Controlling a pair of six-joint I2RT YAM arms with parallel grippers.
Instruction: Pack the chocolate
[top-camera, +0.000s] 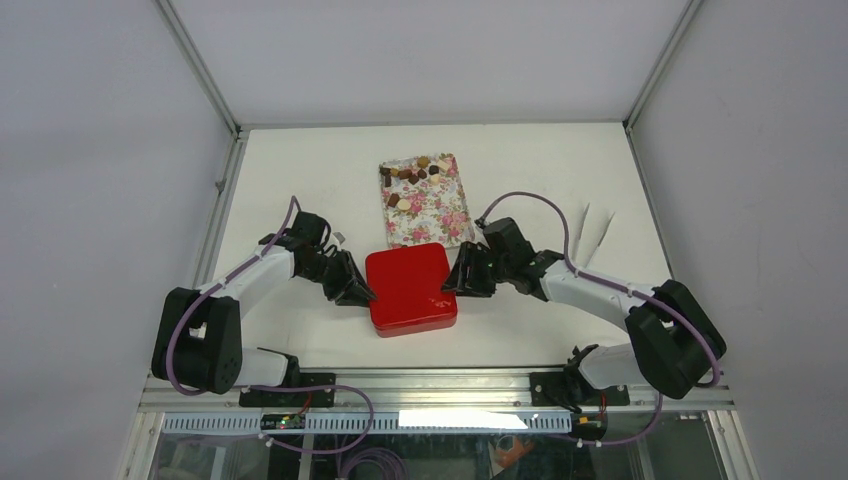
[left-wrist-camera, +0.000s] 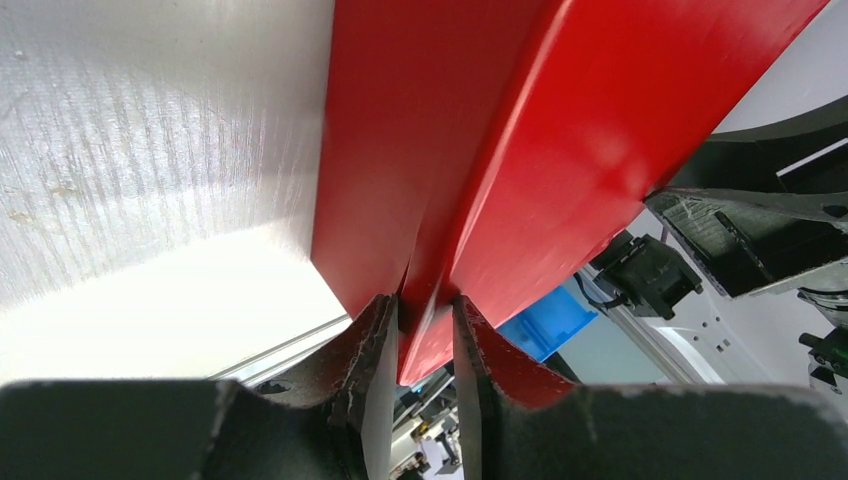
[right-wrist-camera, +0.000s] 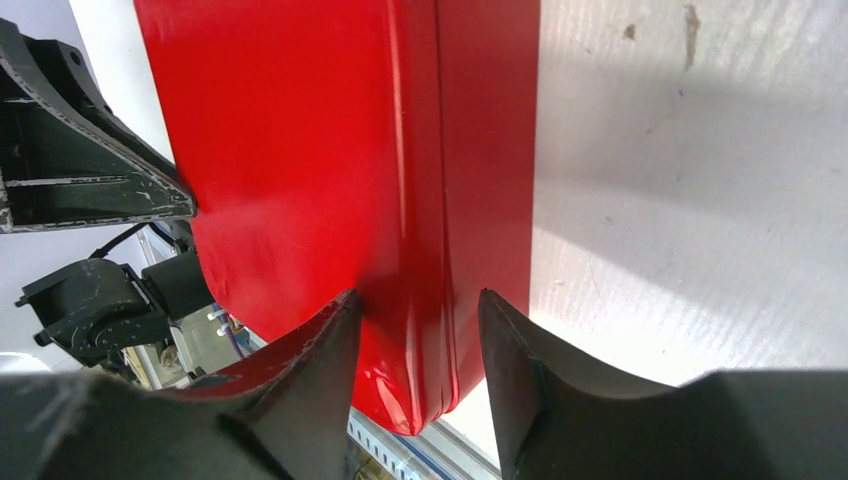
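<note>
Two arms flank the red box (top-camera: 410, 288), left tool (left-wrist-camera: 425, 305) clamped on its rim, right tool (right-wrist-camera: 418, 295) apart astride it.

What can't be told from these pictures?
Inside the glossy red square box: covered by its lid in all views.
Small brown and tan chocolates on the floral sheet: too small in the top view to count; outside both wrist views.
Right pincer: the wrist view leaves unclear whether it squeezes the box edge or only straddles it.
Two thin white items: too small in the top view to identify.
</note>
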